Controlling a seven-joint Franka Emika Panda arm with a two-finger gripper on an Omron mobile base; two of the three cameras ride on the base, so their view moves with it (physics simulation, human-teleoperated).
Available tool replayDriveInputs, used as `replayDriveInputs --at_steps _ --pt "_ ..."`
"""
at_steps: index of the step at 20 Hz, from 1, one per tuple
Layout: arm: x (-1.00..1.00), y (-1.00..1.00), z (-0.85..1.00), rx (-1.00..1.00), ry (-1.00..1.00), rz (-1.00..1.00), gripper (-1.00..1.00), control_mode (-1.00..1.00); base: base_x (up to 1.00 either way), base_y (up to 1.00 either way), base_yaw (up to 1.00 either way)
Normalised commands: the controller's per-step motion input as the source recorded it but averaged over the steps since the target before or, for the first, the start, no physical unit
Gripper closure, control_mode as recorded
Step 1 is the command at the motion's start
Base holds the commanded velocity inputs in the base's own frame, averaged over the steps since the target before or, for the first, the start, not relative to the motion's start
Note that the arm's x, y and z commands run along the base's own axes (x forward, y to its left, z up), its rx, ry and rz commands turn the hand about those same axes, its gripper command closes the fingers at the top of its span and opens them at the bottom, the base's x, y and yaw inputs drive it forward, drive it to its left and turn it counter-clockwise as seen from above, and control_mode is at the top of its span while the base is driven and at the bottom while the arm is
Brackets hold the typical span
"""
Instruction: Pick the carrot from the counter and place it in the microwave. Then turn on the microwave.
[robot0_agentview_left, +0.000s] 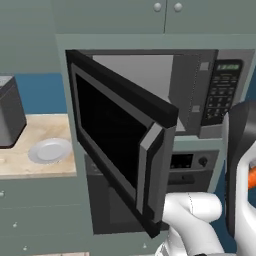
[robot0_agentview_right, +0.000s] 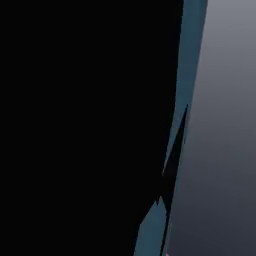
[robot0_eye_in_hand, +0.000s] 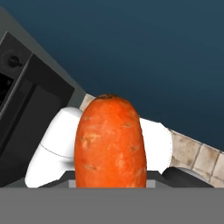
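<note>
The carrot (robot0_eye_in_hand: 110, 142), a stubby orange root, stands up close in the hand view. My gripper (robot0_eye_in_hand: 110, 181) is shut on its lower end, and the carrot hides the fingertips. An orange sliver of the carrot (robot0_agentview_left: 253, 176) also shows at the right edge of the left base view, beside my dark forearm, lower than the microwave and to its right. The microwave (robot0_agentview_left: 192, 85) is a black built-in box whose door (robot0_agentview_left: 120, 140) is swung wide open toward me. Its grey cavity holds nothing I can see. The keypad (robot0_agentview_left: 223, 92) with a green display is at its right. The beige counter (robot0_agentview_left: 22, 160) lies to the left.
A round grey plate (robot0_agentview_left: 50, 150) lies on the counter, with a dark grey appliance (robot0_agentview_left: 9, 112) behind it. A black oven panel with a knob (robot0_agentview_left: 202, 161) sits under the microwave. The open door juts out between the counter and my arm. Dark surfaces stand close in the right base view.
</note>
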Motion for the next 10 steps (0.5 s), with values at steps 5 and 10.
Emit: replayDriveInputs --at_steps 5,10 --pt "0.00 0.00 0.00 0.00 0.00 0.00 1.00 1.00 0.21 -0.03 0.22" --pt "0.00 0.00 0.00 0.00 0.00 0.00 1.00 1.00 0.31 -0.11 0.18"
